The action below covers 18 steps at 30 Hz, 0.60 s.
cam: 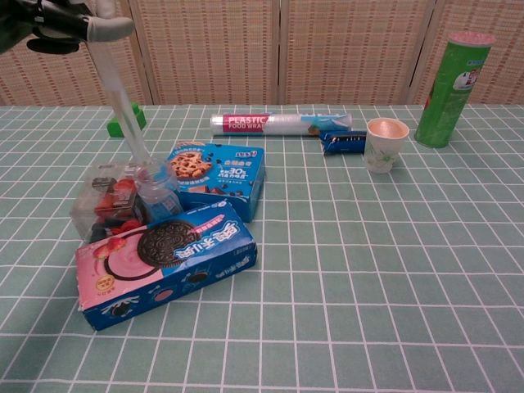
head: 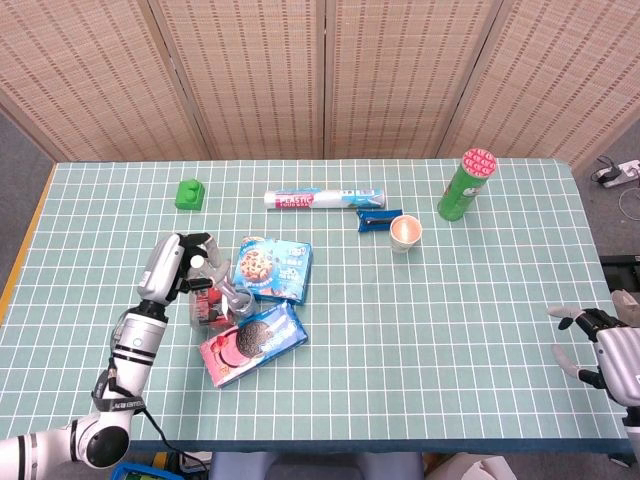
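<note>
Here the left hand (head: 178,268) grasps a clear plastic rod (cam: 123,110), tilted, its lower tip at the mouth of the small jar (cam: 158,187); the jar stands between the clear snack box (cam: 105,202), the blue cookie box (cam: 219,174) and the pink sandwich-cookie box (cam: 164,261); the right hand (head: 600,350) lies released, fingers apart, at the table's (head: 460,320) right edge

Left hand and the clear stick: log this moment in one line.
left hand: holds clear stick | stick tip: at small jar mouth beside blue cookie box | right hand: open, table edge
</note>
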Each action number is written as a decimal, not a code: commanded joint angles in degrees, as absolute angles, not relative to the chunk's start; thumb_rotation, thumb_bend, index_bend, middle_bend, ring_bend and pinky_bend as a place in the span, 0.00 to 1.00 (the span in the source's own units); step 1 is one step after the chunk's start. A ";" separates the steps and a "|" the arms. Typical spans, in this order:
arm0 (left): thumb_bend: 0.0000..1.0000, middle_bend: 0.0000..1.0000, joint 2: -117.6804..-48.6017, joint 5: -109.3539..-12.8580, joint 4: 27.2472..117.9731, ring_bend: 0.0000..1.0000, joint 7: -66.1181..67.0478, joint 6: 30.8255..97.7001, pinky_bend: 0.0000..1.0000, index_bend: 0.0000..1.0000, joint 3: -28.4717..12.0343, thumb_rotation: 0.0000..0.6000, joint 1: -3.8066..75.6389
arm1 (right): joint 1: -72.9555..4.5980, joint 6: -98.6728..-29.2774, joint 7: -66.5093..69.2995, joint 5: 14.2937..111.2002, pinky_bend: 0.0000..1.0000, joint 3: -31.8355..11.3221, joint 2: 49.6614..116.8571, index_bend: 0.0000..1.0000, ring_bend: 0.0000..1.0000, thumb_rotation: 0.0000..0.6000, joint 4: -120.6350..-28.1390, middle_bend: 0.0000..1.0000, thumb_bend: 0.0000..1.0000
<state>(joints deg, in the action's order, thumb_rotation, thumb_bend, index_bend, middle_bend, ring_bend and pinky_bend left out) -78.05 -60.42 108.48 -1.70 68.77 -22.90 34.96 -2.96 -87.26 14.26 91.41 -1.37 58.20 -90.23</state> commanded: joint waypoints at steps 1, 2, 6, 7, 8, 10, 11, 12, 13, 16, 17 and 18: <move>0.36 1.00 -79.18 -60.06 107.13 1.00 -1.10 68.70 1.00 0.86 -22.54 1.00 35.64 | -3.04 -87.08 14.77 91.24 0.51 -1.40 58.04 0.33 0.36 1.00 -90.08 0.46 0.28; 0.36 1.00 -79.52 -60.05 106.66 1.00 -0.88 68.74 1.00 0.86 -22.43 1.00 35.80 | -3.05 -87.06 14.98 91.21 0.51 -1.42 57.99 0.33 0.36 1.00 -90.04 0.46 0.28; 0.36 1.00 -80.62 -60.08 105.30 1.00 -0.44 68.90 1.00 0.86 -22.02 1.00 36.18 | -3.07 -87.03 15.67 91.08 0.51 -1.46 57.82 0.33 0.36 1.00 -89.88 0.46 0.28; 0.36 1.00 -80.90 -60.05 104.91 1.00 -0.33 68.89 1.00 0.86 -21.85 1.00 36.26 | -3.05 -87.09 15.90 91.04 0.51 -1.48 57.77 0.33 0.36 1.00 -89.82 0.46 0.28; 0.36 1.00 -81.13 -60.11 104.57 1.00 -0.17 68.94 1.00 0.86 -21.70 1.00 36.31 | -3.03 -87.13 16.06 91.04 0.51 -1.48 57.74 0.33 0.36 1.00 -89.77 0.46 0.28; 0.36 1.00 -81.51 -60.33 104.04 1.00 0.17 69.13 1.00 0.86 -21.36 1.00 36.35 | -3.01 -87.19 16.27 91.11 0.51 -1.45 57.70 0.33 0.36 1.00 -89.69 0.46 0.28; 0.36 1.00 -81.77 -60.52 103.75 1.00 0.33 69.33 1.00 0.86 -21.15 1.00 36.32 | -3.00 -87.23 16.39 91.16 0.51 -1.43 57.69 0.33 0.36 1.00 -89.64 0.46 0.28; 0.36 1.00 -81.96 -60.68 103.53 1.00 0.40 69.47 1.00 0.86 -20.99 1.00 36.29 | -3.00 -87.24 16.45 91.19 0.51 -1.42 57.68 0.33 0.36 1.00 -89.61 0.46 0.28; 0.36 1.00 -82.21 -60.89 103.24 1.00 0.39 69.63 1.00 0.86 -20.81 1.00 36.24 | -3.02 -87.23 16.50 91.23 0.51 -1.40 57.68 0.33 0.36 1.00 -89.59 0.46 0.28; 0.36 1.00 -82.88 -61.51 102.24 1.00 0.27 70.06 1.00 0.86 -20.32 1.00 36.06 | -3.07 -87.11 16.51 91.23 0.51 -1.36 57.70 0.33 0.36 1.00 -89.55 0.46 0.28; 0.36 1.00 -83.12 -61.79 101.84 1.00 0.31 70.24 1.00 0.86 -20.13 1.00 36.00 | -3.08 -87.09 16.51 91.23 0.51 -1.35 57.70 0.33 0.36 1.00 -89.54 0.46 0.28; 0.36 1.00 -83.40 -62.06 101.39 1.00 0.41 70.44 1.00 0.86 -19.93 1.00 35.95 | -3.08 -87.07 16.51 91.22 0.51 -1.35 57.70 0.33 0.36 1.00 -89.54 0.46 0.28</move>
<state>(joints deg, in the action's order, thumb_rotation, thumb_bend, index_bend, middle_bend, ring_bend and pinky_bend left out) -83.09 -61.75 101.78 0.34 70.20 -20.18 36.04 -3.08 -87.07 16.51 91.22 -1.35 57.70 -89.55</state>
